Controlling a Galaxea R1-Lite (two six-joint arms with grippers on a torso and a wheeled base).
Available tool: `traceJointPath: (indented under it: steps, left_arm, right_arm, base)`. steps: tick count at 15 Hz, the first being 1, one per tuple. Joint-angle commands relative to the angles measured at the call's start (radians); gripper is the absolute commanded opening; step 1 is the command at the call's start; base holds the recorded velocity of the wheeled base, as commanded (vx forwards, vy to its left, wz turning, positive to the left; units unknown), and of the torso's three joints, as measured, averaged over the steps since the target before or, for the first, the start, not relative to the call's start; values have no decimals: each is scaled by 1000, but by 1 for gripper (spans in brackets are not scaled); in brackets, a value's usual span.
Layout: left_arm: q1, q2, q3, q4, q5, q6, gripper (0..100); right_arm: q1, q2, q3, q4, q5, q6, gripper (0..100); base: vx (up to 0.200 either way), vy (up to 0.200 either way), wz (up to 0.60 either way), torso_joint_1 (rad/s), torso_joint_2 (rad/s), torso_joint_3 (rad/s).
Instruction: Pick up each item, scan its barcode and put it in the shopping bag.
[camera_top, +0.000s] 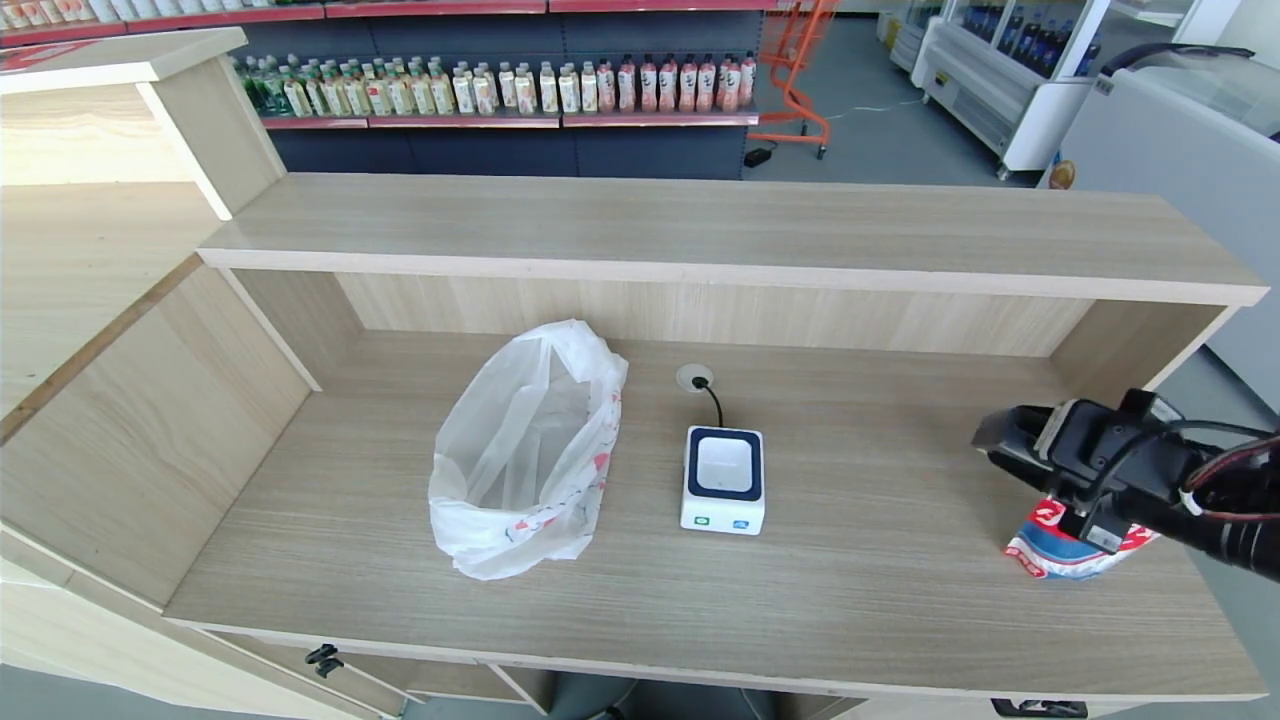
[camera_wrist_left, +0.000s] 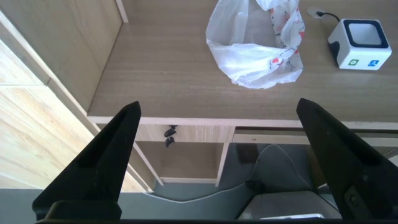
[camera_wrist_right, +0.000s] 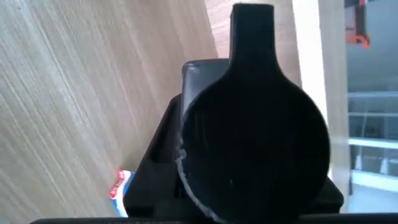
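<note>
A white plastic shopping bag (camera_top: 525, 450) lies open-mouthed on the wooden counter (camera_top: 880, 560), left of centre. Just to its right sits the white barcode scanner (camera_top: 723, 478) with its dark-framed window facing up. A blue, red and white snack packet (camera_top: 1050, 550) lies near the counter's right end, and a corner of this packet (camera_wrist_right: 120, 188) peeks out in the right wrist view. My right gripper (camera_top: 1005, 440) hangs just above the packet, and the arm covers part of it. My left gripper (camera_wrist_left: 219, 104) is open, off the counter's front edge, with the bag (camera_wrist_left: 255, 43) and scanner (camera_wrist_left: 359, 42) beyond it.
A raised ledge (camera_top: 720, 230) runs along the counter's back, with side walls at both ends. The scanner's cable runs to a grommet (camera_top: 695, 378) behind it. Shelves of bottles (camera_top: 500, 90) and freezers (camera_top: 1010, 70) stand farther off.
</note>
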Motion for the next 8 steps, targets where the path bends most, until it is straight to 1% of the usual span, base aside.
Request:
traceJointPath:
  steps: [1,2,3,4,5,6,7,8]
  left_arm:
    - [0,0,0,0,0,0,100]
    - [0,0,0,0,0,0,100]
    - [0,0,0,0,0,0,100]
    - [0,0,0,0,0,0,100]
    - [0,0,0,0,0,0,100]
    - [0,0,0,0,0,0,100]
    - [0,0,0,0,0,0,100]
    - [0,0,0,0,0,0,100]
  right_arm:
    - [-23,-121,32,-12,74,-258,0]
    - [-22,-129,31,-12,260,-500,0]
    - [-16,-121,29,-12,363,-658,0]
    - [1,-109,31,-9,539,-903,0]
    - [36,-105,38,2,669,-1066,0]
    - [98,-82,43,31,760,-1189,0]
    - [139,-40,41,76,789,-1275,0]
    - [148,-14,55,138,829,-1368,0]
  base:
    - [0,0,0,0,0,0]
    - [0,0,0,0,0,0]
    - [0,0,0,0,0,0]
    - [0,0,0,0,0,0]
    - [0,0,0,0,0,0]
    - [0,0,0,0,0,0]
    - [0,0,0,0,0,0]
    - [0,0,0,0,0,0]
